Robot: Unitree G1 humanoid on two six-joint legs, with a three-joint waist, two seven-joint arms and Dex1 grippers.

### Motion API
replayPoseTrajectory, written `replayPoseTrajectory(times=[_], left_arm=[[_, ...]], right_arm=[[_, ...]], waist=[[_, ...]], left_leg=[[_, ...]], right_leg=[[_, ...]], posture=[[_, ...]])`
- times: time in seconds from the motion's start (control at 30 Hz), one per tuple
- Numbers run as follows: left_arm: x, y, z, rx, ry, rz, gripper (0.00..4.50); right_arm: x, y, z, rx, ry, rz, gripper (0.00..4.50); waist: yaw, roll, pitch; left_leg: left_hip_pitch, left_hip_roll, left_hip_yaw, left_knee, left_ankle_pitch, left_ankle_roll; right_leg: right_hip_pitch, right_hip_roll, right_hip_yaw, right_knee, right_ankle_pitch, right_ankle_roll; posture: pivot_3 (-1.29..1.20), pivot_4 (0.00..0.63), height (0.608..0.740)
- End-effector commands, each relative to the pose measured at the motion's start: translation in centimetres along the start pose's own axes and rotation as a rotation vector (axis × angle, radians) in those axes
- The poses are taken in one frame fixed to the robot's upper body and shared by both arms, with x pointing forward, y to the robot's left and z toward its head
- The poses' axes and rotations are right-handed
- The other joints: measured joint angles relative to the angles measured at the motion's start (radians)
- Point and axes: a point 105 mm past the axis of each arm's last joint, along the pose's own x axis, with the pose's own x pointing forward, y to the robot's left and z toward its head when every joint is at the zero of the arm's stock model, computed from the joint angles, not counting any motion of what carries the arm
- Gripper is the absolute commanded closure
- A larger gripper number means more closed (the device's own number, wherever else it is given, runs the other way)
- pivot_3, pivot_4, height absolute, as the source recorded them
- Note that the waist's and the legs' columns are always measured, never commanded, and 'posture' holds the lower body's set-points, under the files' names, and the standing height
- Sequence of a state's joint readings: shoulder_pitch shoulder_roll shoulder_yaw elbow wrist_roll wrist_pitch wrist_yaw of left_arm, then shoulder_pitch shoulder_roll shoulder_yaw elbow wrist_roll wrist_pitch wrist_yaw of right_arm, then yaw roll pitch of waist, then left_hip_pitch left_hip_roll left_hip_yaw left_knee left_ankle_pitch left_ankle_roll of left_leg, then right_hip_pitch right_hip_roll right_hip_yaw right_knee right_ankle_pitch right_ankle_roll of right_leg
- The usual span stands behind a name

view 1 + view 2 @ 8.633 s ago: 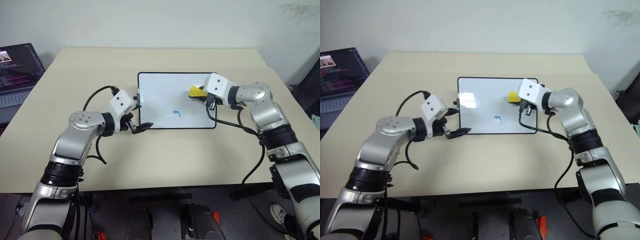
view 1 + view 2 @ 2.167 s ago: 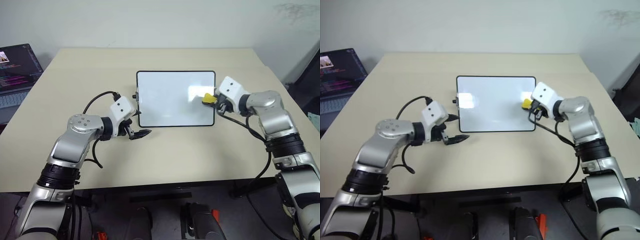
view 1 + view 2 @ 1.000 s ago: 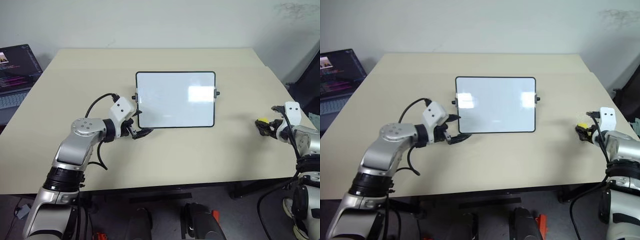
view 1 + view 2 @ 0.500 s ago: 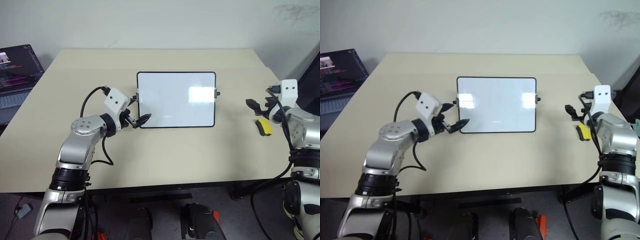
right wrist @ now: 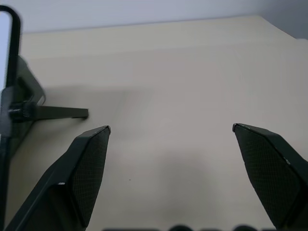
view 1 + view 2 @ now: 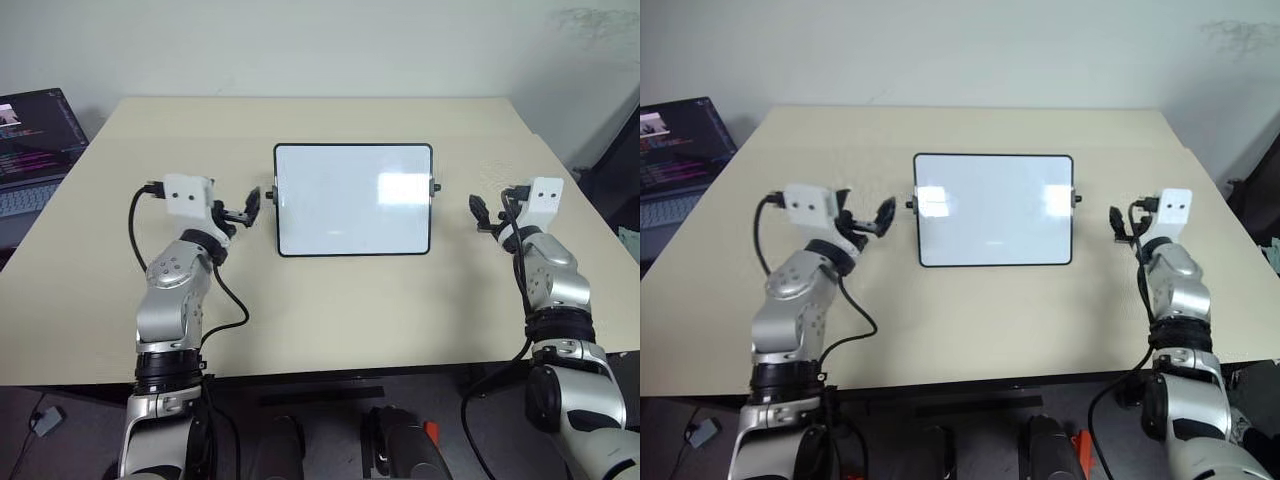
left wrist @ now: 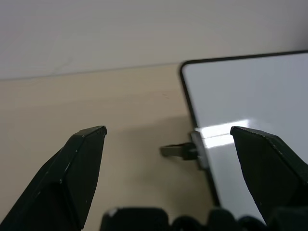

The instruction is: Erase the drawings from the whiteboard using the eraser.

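Note:
The whiteboard stands in the middle of the table, its surface plain white with a patch of glare. The drawings are wiped off. The eraser is out of view. My left gripper hovers open just left of the board's left knob, pointing forward, with nothing between its fingers. My right gripper is open and empty a little right of the board's right knob, also pointing forward.
The beige table stretches wide around the board. An open laptop stands off the table's far left corner. A pale wall rises behind the table's far edge.
The right gripper let the eraser go onto the table at the right, then swung in toward the board. My left gripper rose from the board's lower left corner to beside its left knob.

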State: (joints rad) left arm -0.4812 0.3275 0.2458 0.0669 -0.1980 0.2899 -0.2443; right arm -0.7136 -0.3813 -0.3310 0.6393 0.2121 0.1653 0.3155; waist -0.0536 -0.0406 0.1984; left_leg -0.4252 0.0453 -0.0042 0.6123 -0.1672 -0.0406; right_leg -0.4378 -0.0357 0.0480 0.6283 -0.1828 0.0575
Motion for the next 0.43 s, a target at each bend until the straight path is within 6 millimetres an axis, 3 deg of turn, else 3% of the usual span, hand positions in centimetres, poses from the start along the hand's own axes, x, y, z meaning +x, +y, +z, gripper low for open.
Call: replayPoseTrajectory(times=[0.03, 0.23, 0.43], left_arm=[[-0.1, 0.9, -1.5, -0.009, 0.011, 0.06, 0.0], [0.5, 1.4, -3.6, -0.063, 0.037, 0.13, 0.0], [0.5, 2.3, -4.8, -0.068, 0.056, 0.188, 0.0]], right_arm=[[0.0, 0.2, 0.7, 0.03, -0.085, -0.006, 0.04], [0.0, 1.9, 0.0, 0.005, -0.105, 0.025, 0.04], [-0.2, 2.0, -0.3, 0.021, -0.117, 0.019, 0.04]], waist=[[-0.001, 0.0, 0.0], [0.0, 0.0, 0.0], [0.0, 0.0, 0.0]], left_leg=[[0.0, 0.0, 0.0, 0.0, 0.0, 0.0], [0.0, 0.0, 0.0, 0.0, 0.0, 0.0], [0.0, 0.0, 0.0, 0.0, 0.0, 0.0]], right_leg=[[0.0, 0.0, 0.0, 0.0, 0.0, 0.0], [0.0, 0.0, 0.0, 0.0, 0.0, 0.0], [0.0, 0.0, 0.0, 0.0, 0.001, 0.001]], posture=[[0.0, 0.15, 0.74], [0.0, 0.15, 0.74], [0.0, 0.15, 0.74]])
